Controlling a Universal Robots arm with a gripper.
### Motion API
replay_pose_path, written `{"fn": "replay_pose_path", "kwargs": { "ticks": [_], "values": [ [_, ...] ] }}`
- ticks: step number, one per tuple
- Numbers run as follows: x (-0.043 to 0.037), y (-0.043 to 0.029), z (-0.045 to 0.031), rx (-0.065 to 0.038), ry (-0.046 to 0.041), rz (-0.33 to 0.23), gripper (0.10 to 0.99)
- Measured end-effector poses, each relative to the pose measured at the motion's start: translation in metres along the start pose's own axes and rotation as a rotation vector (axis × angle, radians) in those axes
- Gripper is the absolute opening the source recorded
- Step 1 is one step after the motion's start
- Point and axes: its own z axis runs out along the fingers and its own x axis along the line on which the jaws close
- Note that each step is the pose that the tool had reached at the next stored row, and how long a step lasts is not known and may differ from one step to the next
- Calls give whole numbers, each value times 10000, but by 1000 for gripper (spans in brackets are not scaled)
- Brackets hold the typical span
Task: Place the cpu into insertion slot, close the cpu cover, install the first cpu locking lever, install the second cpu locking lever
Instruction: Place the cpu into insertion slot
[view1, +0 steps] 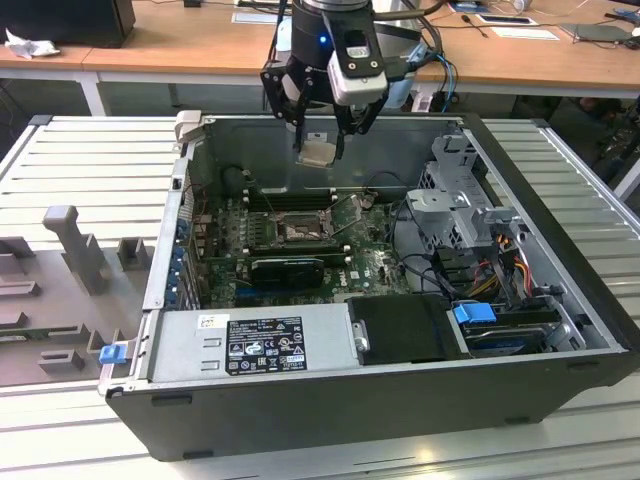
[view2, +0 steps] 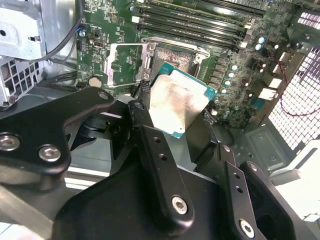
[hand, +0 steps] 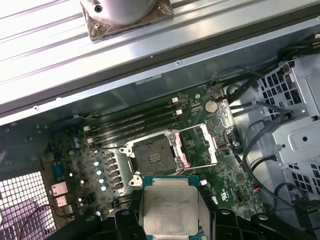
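So the whole thing sits on a ribbed metal tabletop (view1: 90, 160), with a big desktop case (view1: 350, 400) lying on its side, panel off. Inside you can see the green motherboard (view1: 370, 262), and the grey power supply (view1: 250, 340) runs along the near edge in the exterior view.

The gripper (view1: 318, 150) hangs over the far part of the case, above the board. Its black fingers (view2: 150, 140) are clamped on opposite edges of the cpu (view1: 318, 153), which is up in the air with its metal top facing the cameras in both wrist views (view2: 177, 102) (hand: 170, 210). It's well clear of the board, not seated anywhere.

The insertion slot (hand: 154, 157) is bare and dark, sitting just beside the row of long black memory slots (hand: 135, 120). The cpu cover (hand: 197, 145) is flipped open, lying right next to the slot on its hinge side, window frame showing the board through it.
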Motion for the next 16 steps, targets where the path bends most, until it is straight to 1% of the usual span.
{"fn": "replay_pose_path", "kwargs": {
  "ticks": [9,16],
  "values": [
    [0,-1,8,-12,-59,659,525],
    [0,-1,13,-19,-92,1025,525]
  ]
}}
